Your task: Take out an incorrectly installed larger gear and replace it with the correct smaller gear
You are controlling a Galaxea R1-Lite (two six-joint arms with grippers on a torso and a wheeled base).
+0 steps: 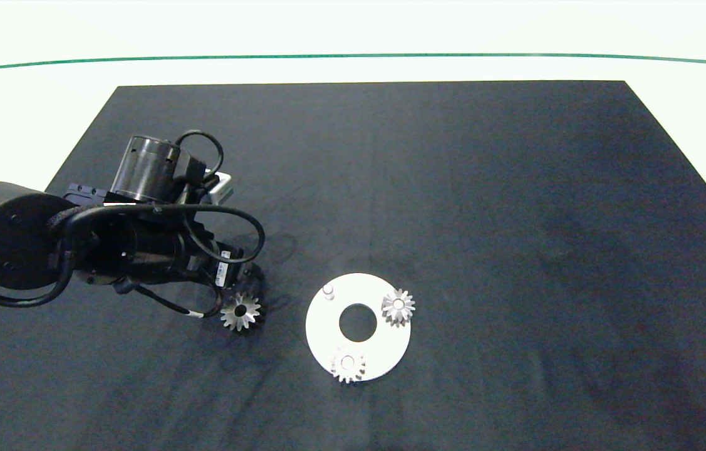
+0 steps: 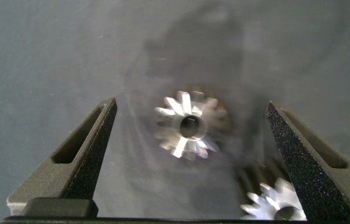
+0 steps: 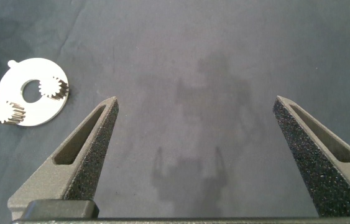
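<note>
On the dark mat lies a silver gear (image 1: pixel 240 311) that looks wider than the two on the white round plate (image 1: pixel 327 326), so I take it for the larger gear. My left gripper (image 1: pixel 251 275) hovers just beside it, open. In the left wrist view a gear (image 2: pixel 190 126) lies between the spread fingers of the left gripper (image 2: pixel 190 102), untouched. This second gear, probably the smaller gear, lies close beside the larger one and is hidden in the head view. The plate's upper-left peg (image 1: pixel 328 291) is bare.
Two small gears (image 1: pixel 398 306) (image 1: pixel 347 365) sit on the plate's other pegs. My right gripper (image 3: pixel 196 99) hangs open over bare mat, out of the head view, with the plate (image 3: pixel 32 93) far off. The mat (image 1: pixel 515 219) ends at a white table.
</note>
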